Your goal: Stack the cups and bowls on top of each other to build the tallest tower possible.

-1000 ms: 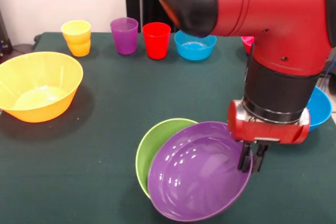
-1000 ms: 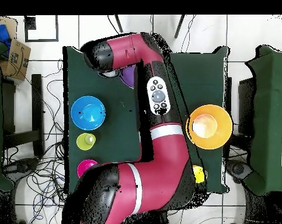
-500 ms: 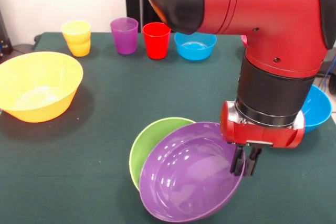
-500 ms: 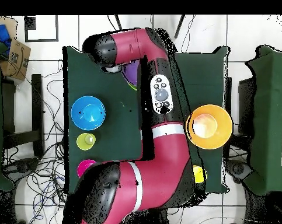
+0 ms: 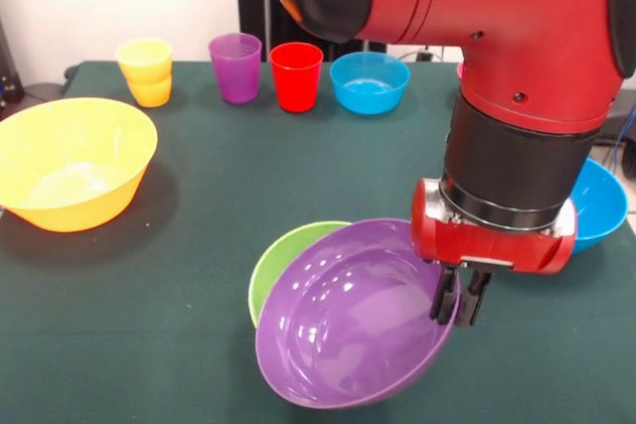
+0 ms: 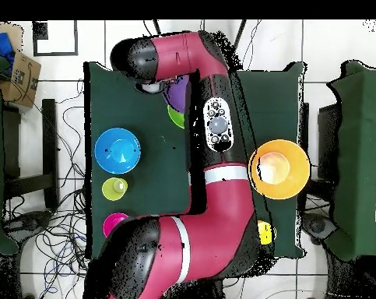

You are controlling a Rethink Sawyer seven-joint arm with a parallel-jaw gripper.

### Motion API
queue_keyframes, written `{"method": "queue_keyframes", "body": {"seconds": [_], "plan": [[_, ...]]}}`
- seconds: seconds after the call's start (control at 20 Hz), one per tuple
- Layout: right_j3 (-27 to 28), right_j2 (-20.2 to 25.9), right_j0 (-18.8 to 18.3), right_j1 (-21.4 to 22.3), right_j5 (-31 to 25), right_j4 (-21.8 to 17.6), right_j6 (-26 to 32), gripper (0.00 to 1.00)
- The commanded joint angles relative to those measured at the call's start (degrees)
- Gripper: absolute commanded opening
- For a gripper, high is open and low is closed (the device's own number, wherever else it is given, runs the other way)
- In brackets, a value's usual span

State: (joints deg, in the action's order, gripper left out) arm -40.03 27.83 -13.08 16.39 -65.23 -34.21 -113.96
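The claw [image 5: 455, 297] pinches the right rim of the purple bowl [image 5: 348, 330], one finger inside the wall and one outside, so the bowl hangs tilted, its open face turned toward the near left. It overlaps the green bowl [image 5: 281, 263], which sits just behind and to its left on the bench [image 5: 248, 166]; whether the two touch cannot be told. The rim grip seems chosen because the thin plastic wall is the only part narrow enough for the short black fingers, and the tilt follows from holding a wide bowl by one edge.

All the pieces are glossy moulded plastic that catches the room light. The orange bowl [image 5: 70, 161], widest of the set, rests upright at the far left. A blue bowl [image 5: 601, 206] peeks out at the right, behind the red arm. Along the far edge stand a yellow cup [image 5: 145, 71] stacked in another, a translucent purple cup [image 5: 236, 67], a red cup [image 5: 296, 75] and a small blue bowl [image 5: 369, 82], all tapered or rounded.

No tower stands yet; nesting purple into green looks like the step in hand.
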Motion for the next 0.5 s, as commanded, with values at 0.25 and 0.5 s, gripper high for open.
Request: {"method": "queue_keyframes", "body": {"seconds": [0.25, 0.5], "plan": [[-2.2, -0.6, -0.2, 3.1, -7.9, -2.2, 19.1, 0.00], [-8.5, -0.6, -3.4, 2.8, -5.1, -1.8, 23.5, 0.00]]}}
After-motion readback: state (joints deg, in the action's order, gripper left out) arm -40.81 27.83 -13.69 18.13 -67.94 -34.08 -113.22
